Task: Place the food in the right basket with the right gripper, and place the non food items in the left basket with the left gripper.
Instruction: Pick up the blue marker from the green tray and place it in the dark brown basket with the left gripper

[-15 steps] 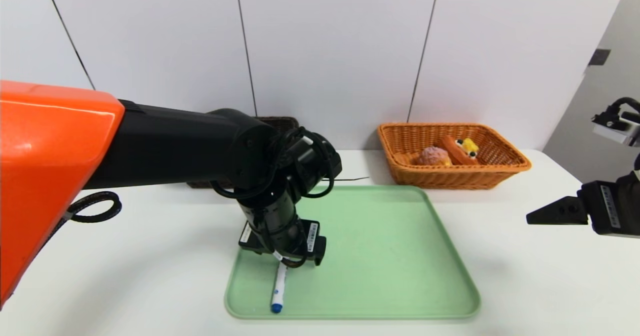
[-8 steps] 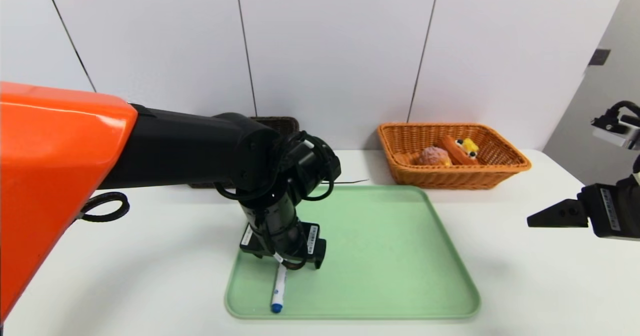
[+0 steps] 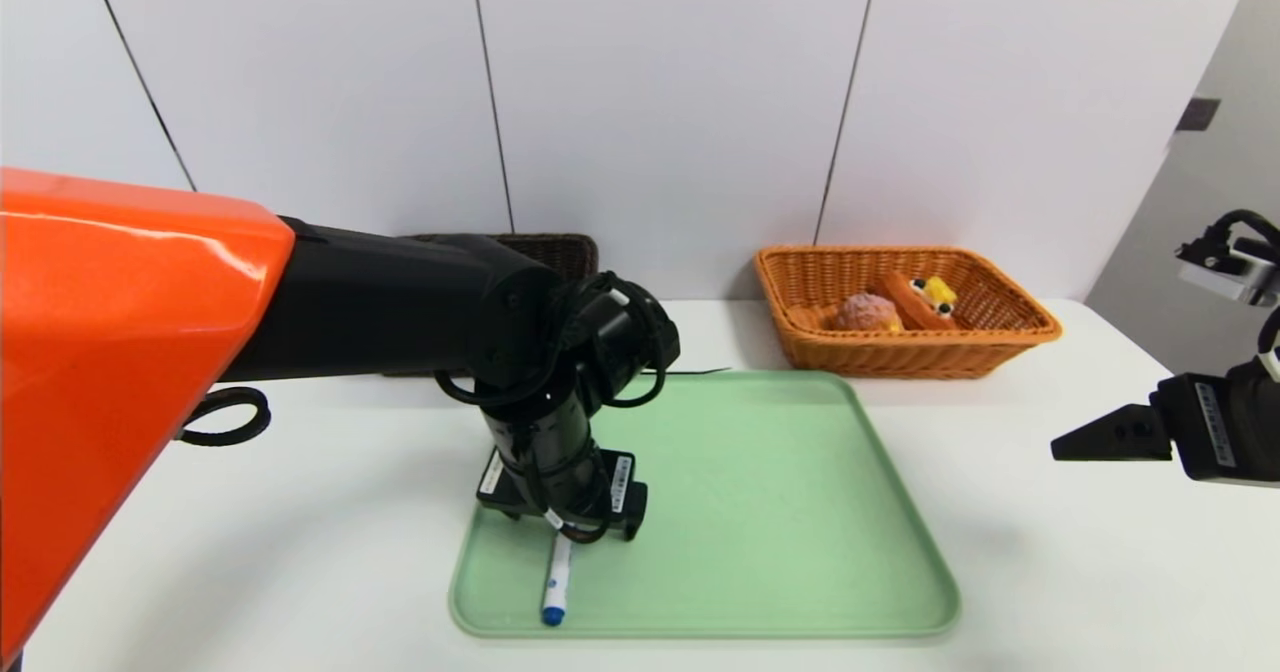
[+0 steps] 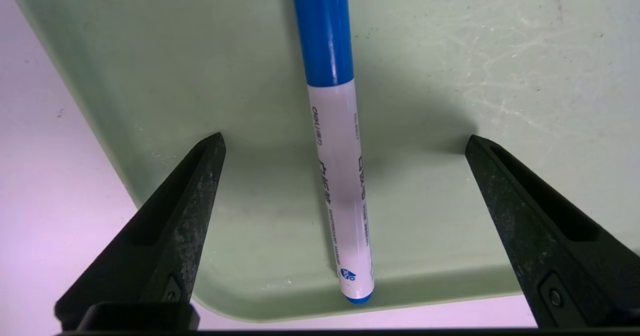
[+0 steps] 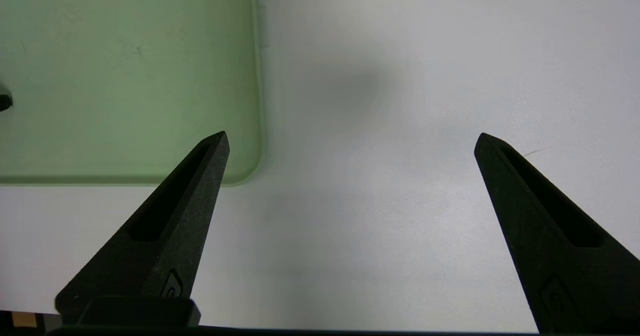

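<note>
One marker, white-barrelled and blue-capped, lying on the green tray between the spread fingers of the left tool; presumably light, stiff, smooth and apt to roll, best pinched across mid-barrel, clear of the cap.

My left arm: reaching over the tray, wrist bent down | my left gripper: low over its left part, fingers spread | my right gripper: right of the tray, fingers spread
</note>
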### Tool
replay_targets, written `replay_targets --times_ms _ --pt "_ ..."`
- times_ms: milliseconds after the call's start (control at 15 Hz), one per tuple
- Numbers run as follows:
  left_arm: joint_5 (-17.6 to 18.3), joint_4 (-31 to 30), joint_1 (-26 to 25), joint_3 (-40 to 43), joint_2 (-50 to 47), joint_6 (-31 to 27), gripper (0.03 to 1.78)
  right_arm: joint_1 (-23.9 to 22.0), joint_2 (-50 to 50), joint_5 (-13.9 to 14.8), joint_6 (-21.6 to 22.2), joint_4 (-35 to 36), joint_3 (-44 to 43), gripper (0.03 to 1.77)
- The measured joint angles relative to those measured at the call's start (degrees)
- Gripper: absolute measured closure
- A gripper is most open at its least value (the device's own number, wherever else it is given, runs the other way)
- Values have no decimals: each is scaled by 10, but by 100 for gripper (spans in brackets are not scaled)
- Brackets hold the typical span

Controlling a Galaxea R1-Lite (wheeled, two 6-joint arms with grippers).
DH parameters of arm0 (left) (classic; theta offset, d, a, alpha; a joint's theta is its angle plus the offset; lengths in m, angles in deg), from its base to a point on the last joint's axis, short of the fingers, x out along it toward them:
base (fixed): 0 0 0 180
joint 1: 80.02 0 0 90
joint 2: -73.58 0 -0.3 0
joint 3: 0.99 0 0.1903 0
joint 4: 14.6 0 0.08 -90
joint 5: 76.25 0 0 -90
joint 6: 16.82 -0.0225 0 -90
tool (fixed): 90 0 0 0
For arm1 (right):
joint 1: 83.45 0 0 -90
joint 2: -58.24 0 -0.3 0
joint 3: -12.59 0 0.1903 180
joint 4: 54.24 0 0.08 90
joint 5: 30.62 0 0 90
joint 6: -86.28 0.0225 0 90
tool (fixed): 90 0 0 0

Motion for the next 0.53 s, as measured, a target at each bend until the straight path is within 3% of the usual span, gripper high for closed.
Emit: replay_targets --times_ms 267,533 --pt "0 0 0 -1 2 0 12 0 0 0 0 0 0 10" --pt "0 0 0 0 2 1 71 1 -1 0 0 0 0 10"
